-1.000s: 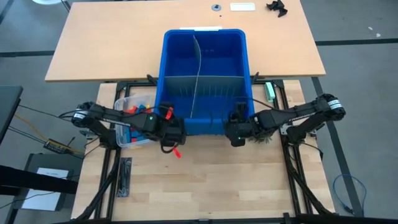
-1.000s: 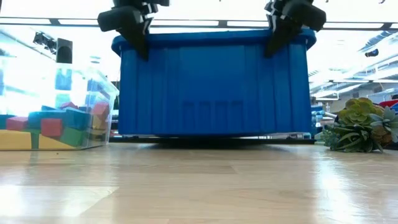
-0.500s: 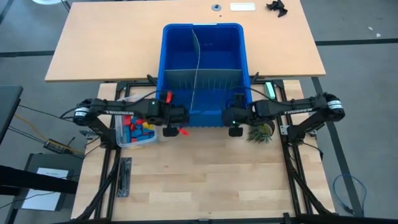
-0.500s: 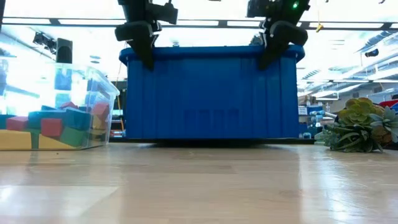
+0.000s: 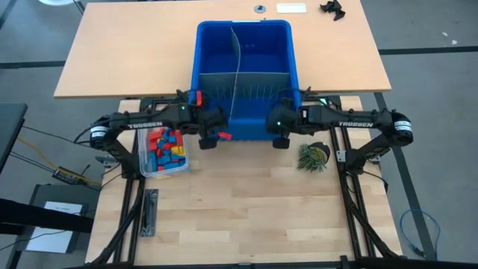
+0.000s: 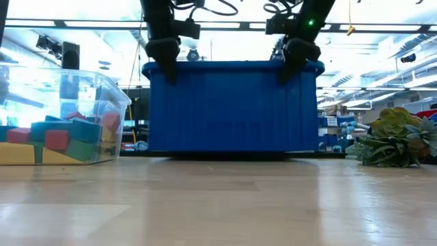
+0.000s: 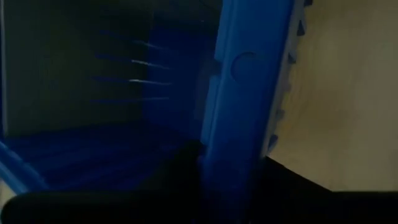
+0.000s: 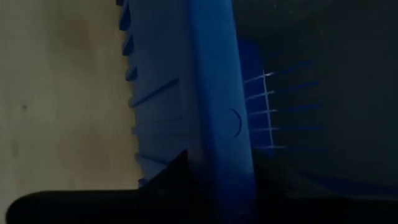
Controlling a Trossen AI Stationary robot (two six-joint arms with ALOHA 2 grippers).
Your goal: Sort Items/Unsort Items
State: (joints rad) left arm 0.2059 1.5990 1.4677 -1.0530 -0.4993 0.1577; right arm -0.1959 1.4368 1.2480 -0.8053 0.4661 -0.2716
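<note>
The large blue plastic bin (image 5: pixel 243 78) is sitting across the seam between the far tabletop and the near wooden table (image 5: pixel 246 217), split into compartments by grey slotted divider sheets (image 5: pixel 237 82); nothing can be seen lying in them. Both arms are reaching in toward its near corners. The left gripper (image 5: pixel 210 133) is straddling the near-left rim, and its wrist view is showing one dark finger on each side of the blue wall (image 7: pixel 239 112), clamping it. The right gripper (image 5: pixel 278 133) is doing the same at the near-right rim (image 8: pixel 217 106), fingers pinching the wall between them. In the low view the two grippers are pressing down onto the bin's top edge from above.

The items (image 5: pixel 164 148) are lying heaped in a clear plastic tub (image 5: pixel 143 164) just left of the bin, under the left arm: small chunky blocks in red, yellow, green and blue, jumbled together unsorted. A small potted succulent (image 5: pixel 313 156) is standing near the bin's right corner.
</note>
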